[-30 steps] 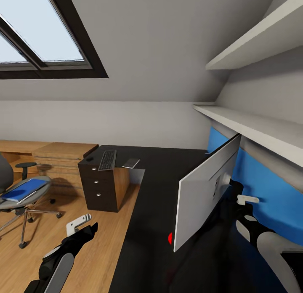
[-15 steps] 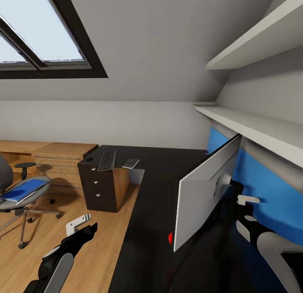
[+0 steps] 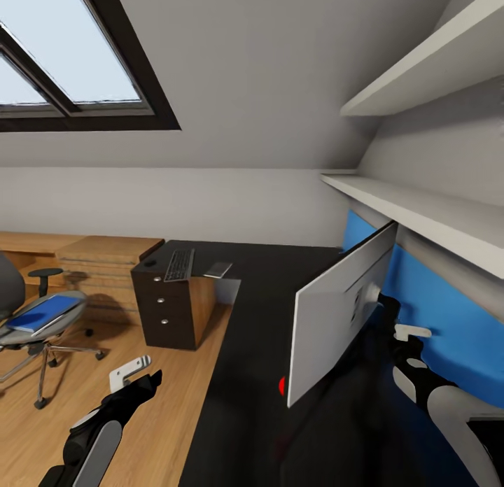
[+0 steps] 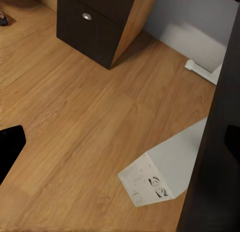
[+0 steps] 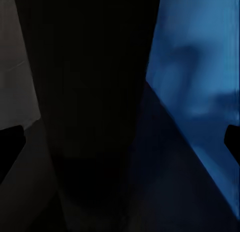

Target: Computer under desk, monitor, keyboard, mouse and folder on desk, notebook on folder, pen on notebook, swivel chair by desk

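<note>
Monitor point(image 3: 341, 312) upright on glossy black desk point(image 3: 245, 375), right side, silver-grey back turned to camera, red dot at near lower corner; blue wall panel point(image 3: 448, 319) just behind. Right gripper point(image 3: 406, 331) behind monitor, between screen back and blue panel; finger spread hard to judge in head view, dark fingertips at both edges of right wrist view well apart, so released, grasping nothing. Keyboard point(image 3: 179, 264) flat on far left wing of desk, above dark drawer unit point(image 3: 162, 312); small dark mouse point(image 3: 149, 264) just left of it, thin grey slab point(image 3: 218, 269) just right. Swivel chair point(image 3: 31, 326) far left on wood floor point(image 3: 154, 403), well apart from desk; bright blue folder point(image 3: 42, 313) lying on its seat. Left gripper point(image 3: 131, 370) low over floor, near left, holding nothing; fingers' state cannot tell. Pale grey computer case point(image 4: 165, 169) on floor at desk edge, partly under top, in left wrist view. Light-wood cabinets point(image 3: 98, 259) beyond chair. Skylight point(image 3: 70, 60) upper left, white shelves point(image 3: 420, 214) upper right.
</note>
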You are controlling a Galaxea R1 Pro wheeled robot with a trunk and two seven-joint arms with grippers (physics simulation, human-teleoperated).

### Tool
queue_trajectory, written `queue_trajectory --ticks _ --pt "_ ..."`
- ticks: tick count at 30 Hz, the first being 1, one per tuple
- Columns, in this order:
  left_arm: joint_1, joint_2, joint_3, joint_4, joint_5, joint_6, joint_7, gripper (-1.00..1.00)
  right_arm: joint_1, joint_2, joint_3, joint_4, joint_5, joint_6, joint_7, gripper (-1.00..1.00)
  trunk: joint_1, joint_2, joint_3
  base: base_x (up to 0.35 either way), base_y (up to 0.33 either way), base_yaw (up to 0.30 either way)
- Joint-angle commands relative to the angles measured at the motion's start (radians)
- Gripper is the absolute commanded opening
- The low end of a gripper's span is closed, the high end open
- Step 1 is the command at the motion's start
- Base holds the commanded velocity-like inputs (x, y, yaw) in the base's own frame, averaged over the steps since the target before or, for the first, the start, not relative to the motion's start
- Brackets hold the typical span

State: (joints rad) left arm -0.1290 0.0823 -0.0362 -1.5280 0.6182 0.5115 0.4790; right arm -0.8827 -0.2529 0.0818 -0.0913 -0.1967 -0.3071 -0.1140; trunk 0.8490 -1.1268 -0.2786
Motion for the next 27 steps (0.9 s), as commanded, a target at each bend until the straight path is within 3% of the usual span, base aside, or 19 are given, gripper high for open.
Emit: queue_trajectory --ticks 1,11,17,24,27 --pt "0.0 0.001 -0.002 -0.001 0.01 0.001 0.01 1.0 -0.001 0.0 0.009 0.001 -0.009 -0.003 -0.003 1.0 0.0 -0.001 -0.001 -0.296 0.0 0.0" --pt "0.0 0.001 -0.002 -0.001 0.011 0.002 0.01 1.0 -0.001 0.001 0.011 -0.011 -0.009 -0.004 -0.003 1.0 0.0 -0.001 -0.001 -0.324 0.046 0.0" --pt "-0.001 0.001 -0.002 -0.001 0.01 0.002 0.01 1.0 0.0 0.002 0.01 -0.128 -0.013 0.023 -0.005 1.0 0.0 -0.001 -0.001 -0.292 0.19 0.0" --pt "-0.001 0.001 -0.003 -0.001 0.01 0.003 0.01 1.0 0.005 0.003 0.01 -0.231 -0.023 0.174 -0.005 1.0 0.0 -0.001 -0.001 -0.276 0.217 0.0" --pt "-0.001 0.001 -0.003 -0.001 0.009 0.004 0.01 1.0 0.053 0.004 0.01 -0.363 -0.039 0.242 -0.007 1.0 0.0 -0.001 -0.001 -0.273 0.223 0.0"
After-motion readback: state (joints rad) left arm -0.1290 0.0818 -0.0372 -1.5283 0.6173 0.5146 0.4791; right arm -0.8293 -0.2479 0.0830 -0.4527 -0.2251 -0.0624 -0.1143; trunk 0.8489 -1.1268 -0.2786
